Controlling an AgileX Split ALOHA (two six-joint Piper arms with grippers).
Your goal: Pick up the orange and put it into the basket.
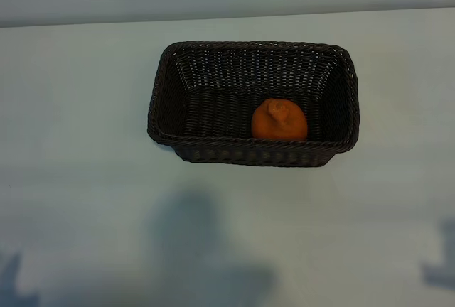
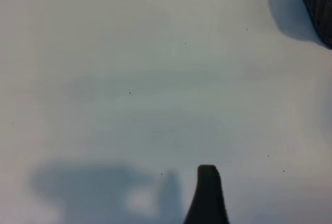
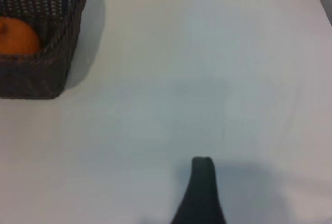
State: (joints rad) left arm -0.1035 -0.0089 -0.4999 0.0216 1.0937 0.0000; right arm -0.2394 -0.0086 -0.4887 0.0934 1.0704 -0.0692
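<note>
**The orange sits in the basket**

We see the orange (image 1: 279, 119) lying inside the basket (image 1: 160, 87). It rests on the basket floor, close to the front wall and a bit toward the right arm's side. Its knobby stem end points up. It is touching nothing but the basket, so we think the job is done.

We think the arms are back and out of the way because there is nothing left to carry. In the outside view we cannot see either arm, only soft shadows on the white table (image 1: 71, 179).

The left gripper (image 2: 207, 195) hangs over bare table. We see just one dark fingertip, and a corner of the basket (image 2: 317, 6) far off. The right gripper (image 3: 201, 190) also hangs over bare table, with the basket (image 3: 49, 53) well apart from it and a piece of the orange (image 3: 18, 36) peeking over the rim.

Each wrist view shows only one finger; the other is cut off. Both grippers stand open and hold nothing.

Part of the orange is cut off by the left edge of the right wrist view.
</note>
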